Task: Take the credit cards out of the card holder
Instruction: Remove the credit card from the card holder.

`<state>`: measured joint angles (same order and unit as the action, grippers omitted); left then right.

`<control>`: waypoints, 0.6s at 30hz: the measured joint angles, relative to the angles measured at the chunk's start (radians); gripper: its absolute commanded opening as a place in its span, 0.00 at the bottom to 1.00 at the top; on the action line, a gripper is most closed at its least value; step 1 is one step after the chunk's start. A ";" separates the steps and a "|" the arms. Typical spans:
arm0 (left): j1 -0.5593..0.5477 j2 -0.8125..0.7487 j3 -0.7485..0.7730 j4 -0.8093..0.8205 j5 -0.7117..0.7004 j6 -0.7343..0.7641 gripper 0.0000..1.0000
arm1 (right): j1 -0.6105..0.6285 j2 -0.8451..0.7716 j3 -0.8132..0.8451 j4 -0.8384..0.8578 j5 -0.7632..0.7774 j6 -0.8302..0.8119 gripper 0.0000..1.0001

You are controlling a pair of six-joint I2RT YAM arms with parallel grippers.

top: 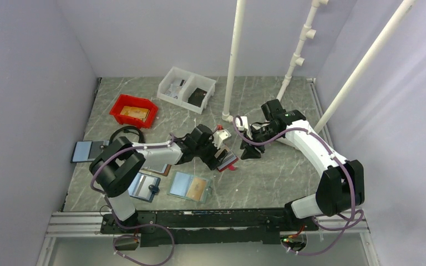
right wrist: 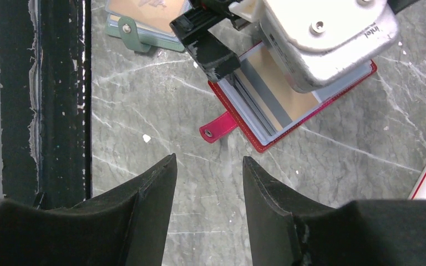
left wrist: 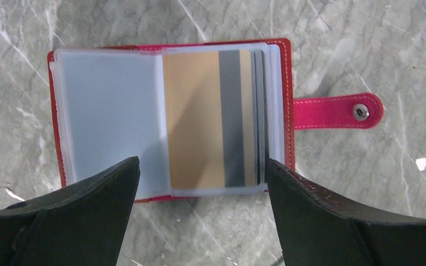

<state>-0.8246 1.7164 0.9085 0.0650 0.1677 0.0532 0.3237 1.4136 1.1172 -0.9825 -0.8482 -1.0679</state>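
Card holder (left wrist: 111,111) is shown laid open on table (left wrist: 366,44), tan-orange card (left wrist: 194,119) not yet withdrawn; L pincer (left wrist: 202,166) held wide above, R pincer (right wrist: 209,160) part-open, both empty.

Card holder (left wrist: 169,119) lies open on the table (top: 266,177), between both arms' jaws.
Left jaws hang over it, right jaws just to its right. In the left wrist view, credit card (left wrist: 199,119) sits in the right page, tab (left wrist: 333,111) beyond it. Another holder (top: 188,185) lies nearer the bases.
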 measured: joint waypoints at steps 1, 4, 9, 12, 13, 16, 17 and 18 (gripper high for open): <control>0.000 0.011 0.009 0.001 0.000 0.003 0.88 | -0.002 0.000 0.000 0.000 0.000 0.003 0.50; 0.000 0.036 0.032 0.003 -0.003 0.006 0.81 | -0.005 0.000 0.000 0.000 0.000 0.006 0.50; 0.000 0.067 0.066 -0.004 0.000 0.001 0.61 | -0.010 0.000 0.000 0.000 -0.006 0.006 0.50; -0.003 0.084 0.094 -0.020 0.005 -0.012 0.54 | -0.010 0.000 0.000 0.000 -0.009 0.006 0.50; -0.003 0.086 0.100 -0.026 0.005 -0.015 0.52 | -0.010 0.000 0.000 0.000 -0.009 0.006 0.50; -0.003 0.087 0.102 -0.031 0.008 -0.031 0.47 | -0.010 0.000 0.000 0.000 -0.010 0.009 0.50; -0.003 0.087 0.102 -0.030 0.009 -0.043 0.44 | -0.010 0.000 0.000 0.002 -0.010 0.013 0.50; -0.003 0.087 0.102 -0.029 0.011 -0.058 0.42 | -0.010 0.000 0.000 0.004 -0.010 0.014 0.50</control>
<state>-0.8280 1.8034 1.0103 0.0364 0.1783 -0.0044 0.3134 1.4139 1.1172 -0.9787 -0.8577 -1.0534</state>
